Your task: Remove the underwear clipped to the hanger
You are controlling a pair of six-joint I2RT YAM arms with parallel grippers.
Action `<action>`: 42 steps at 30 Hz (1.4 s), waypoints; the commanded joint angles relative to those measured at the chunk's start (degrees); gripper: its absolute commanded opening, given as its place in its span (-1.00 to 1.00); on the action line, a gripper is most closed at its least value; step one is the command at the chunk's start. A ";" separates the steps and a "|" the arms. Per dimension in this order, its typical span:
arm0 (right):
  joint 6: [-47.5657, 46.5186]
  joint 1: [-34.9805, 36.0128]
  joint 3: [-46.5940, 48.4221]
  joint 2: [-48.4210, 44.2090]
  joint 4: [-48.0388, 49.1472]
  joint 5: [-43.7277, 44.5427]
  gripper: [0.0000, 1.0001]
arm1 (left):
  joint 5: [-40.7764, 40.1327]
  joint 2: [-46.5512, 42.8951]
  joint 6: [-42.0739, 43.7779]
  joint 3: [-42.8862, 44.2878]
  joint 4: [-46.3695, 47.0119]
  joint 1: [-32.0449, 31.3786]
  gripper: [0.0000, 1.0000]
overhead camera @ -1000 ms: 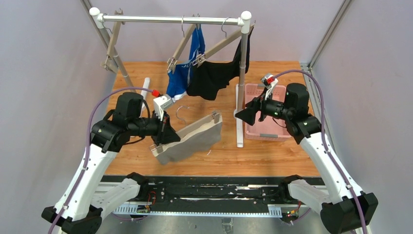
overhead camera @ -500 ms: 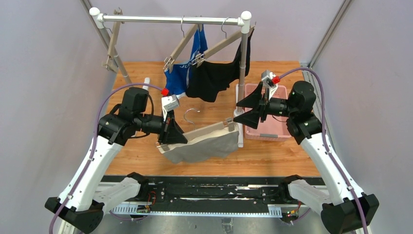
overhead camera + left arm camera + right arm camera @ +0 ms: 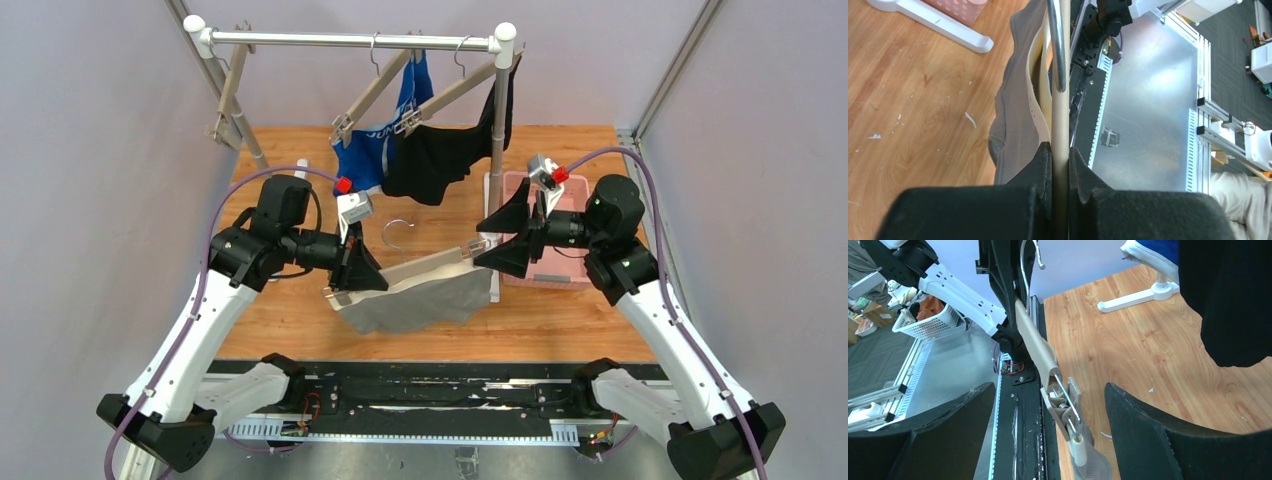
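now left gripper point(image 3: 1060, 149) clamps the hanger point(image 3: 1060, 107) (grey briefs point(image 3: 1013, 125) clipped); right gripper point(image 3: 1049, 390) gapes around its clip point(image 3: 1064, 409).

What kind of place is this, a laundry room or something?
Probably a robotics lab test cell, not a home: two robot arms mounted at a wooden table, plain panel walls, and a small clothes rail holding clipped underwear.

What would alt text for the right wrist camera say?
The right tool stands wide open, its black fingers either side of a clip that pinches grey underwear to a beige hanger. Black underwear hangs upper right over a wooden table.
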 commanded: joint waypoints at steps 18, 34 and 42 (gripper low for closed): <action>1.15 4.80 -1.53 1.33 3.94 3.30 0.23 | 1.18 -0.62 -0.59 1.66 2.75 -0.49 -1.00; -0.73 5.88 0.11 1.54 0.55 7.57 0.45 | 0.82 0.30 -0.80 3.20 2.84 -0.47 -1.00; -0.07 5.83 -3.31 -5.38 0.14 17.76 0.51 | -0.53 1.64 -3.41 10.43 5.28 -0.50 -1.00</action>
